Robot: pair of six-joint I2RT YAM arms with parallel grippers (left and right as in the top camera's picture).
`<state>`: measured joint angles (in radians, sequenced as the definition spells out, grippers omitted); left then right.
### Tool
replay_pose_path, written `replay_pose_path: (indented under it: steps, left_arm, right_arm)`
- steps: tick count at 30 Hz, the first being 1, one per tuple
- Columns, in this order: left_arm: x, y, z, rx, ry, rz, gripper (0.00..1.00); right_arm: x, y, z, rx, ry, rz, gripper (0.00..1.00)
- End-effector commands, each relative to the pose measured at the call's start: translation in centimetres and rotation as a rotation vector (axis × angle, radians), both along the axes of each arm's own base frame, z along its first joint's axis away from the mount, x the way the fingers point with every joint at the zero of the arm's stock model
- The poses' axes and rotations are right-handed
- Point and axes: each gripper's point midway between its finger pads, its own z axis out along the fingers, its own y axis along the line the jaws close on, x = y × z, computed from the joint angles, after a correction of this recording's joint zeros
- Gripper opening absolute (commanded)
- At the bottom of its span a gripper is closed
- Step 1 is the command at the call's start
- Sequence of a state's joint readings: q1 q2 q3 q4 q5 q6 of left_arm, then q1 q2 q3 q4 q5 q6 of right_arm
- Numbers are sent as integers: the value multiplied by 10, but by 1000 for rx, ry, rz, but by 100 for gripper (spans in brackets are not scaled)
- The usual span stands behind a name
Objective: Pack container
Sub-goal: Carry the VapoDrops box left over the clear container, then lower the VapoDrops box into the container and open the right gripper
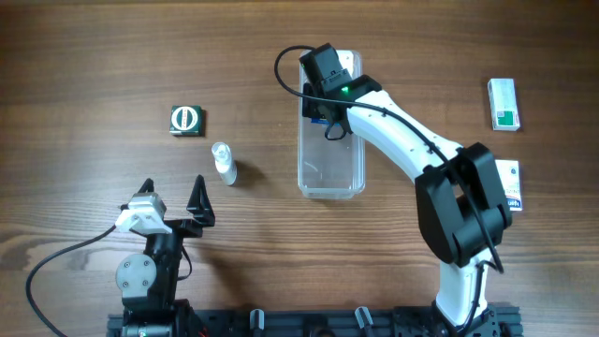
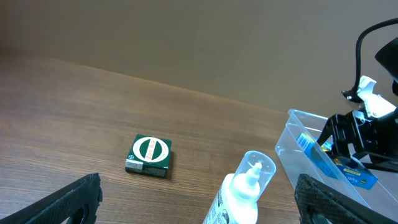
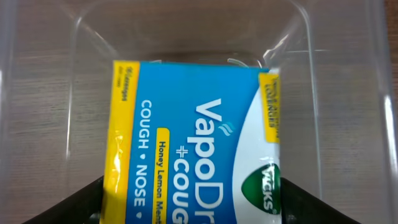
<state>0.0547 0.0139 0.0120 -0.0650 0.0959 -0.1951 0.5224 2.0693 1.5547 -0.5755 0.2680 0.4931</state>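
Note:
The clear plastic container [image 1: 330,185] lies lengthwise at the table's middle. It also shows in the left wrist view [image 2: 291,144] and the right wrist view [image 3: 81,37]. My right gripper [image 1: 323,105] reaches into its far end and is open around a blue and yellow VapoDrops box [image 3: 193,143], jaws [image 3: 191,205] on both its sides. The box is low inside the tub [image 2: 341,167]. My left gripper [image 1: 173,198] is open and empty near the front left, with a small white bottle [image 1: 223,163] standing just beyond it [image 2: 245,186].
A dark green square box [image 1: 186,120] lies at the left [image 2: 149,155]. A white and green box [image 1: 504,103] and a white and blue box [image 1: 510,184] lie at the right edge.

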Motion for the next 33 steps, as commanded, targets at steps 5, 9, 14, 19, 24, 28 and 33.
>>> replay_pose_path:
  steps: [5,9,14,19,24,28,33]
  left_arm:
    - [0,0,-2,15,1,-4,100]
    - [0,0,-2,15,1,-4,100]
    - [0,0,-2,15,1,-4,100]
    - [0,0,-2,15,1,-5,100]
    - [0,0,-2,15,1,-4,100]
    - [0,0,-2,15,1,-4,100]
    - [0,0,-2,15,1,-4,100]
  right_arm:
    - [9,1,-2,-16,-32,7,81]
    - [10,1,-2,-33,-37,29,85]
    - [8,-2,3,-61,-24,48,87]
    - [-6,1,40,-44,23,96,75]
    - [-39,8,49,15,149,184,37]
    - [-64,8,27,18,271,203,14]
    - [-78,1,5,1,325,191,4]
